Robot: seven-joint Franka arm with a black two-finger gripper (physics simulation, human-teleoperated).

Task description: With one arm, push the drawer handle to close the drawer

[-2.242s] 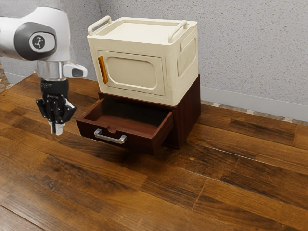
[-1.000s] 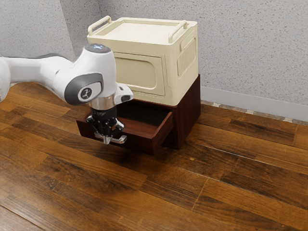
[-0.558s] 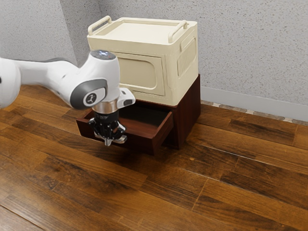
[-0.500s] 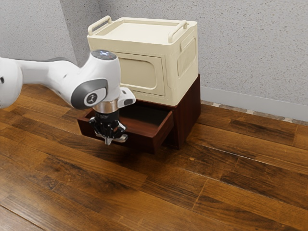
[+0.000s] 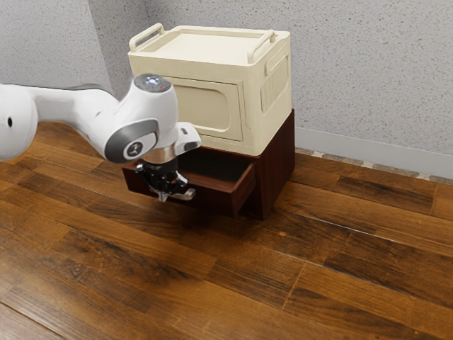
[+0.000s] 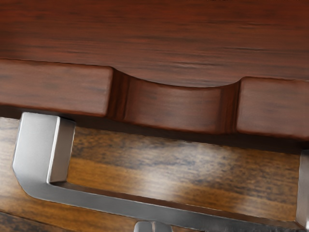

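Drawer (image 5: pixel 216 201) part open — hand (image 5: pixel 163 196) at handle (image 6: pixel 111 203), seemingly touching.

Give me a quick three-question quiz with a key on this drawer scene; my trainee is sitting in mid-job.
1. True or false: the dark red-brown wooden drawer stands partly open.

2. Choose one. What sits on top of the dark red-brown wooden cabinet?
a) a blue wicker basket
b) a cream box with raised side rails
c) a green potted plant

3. Fill in the missing word: the black two-finger hand is down at the drawer's silver metal ____.

Key: 1. True. 2. b. 3. handle.
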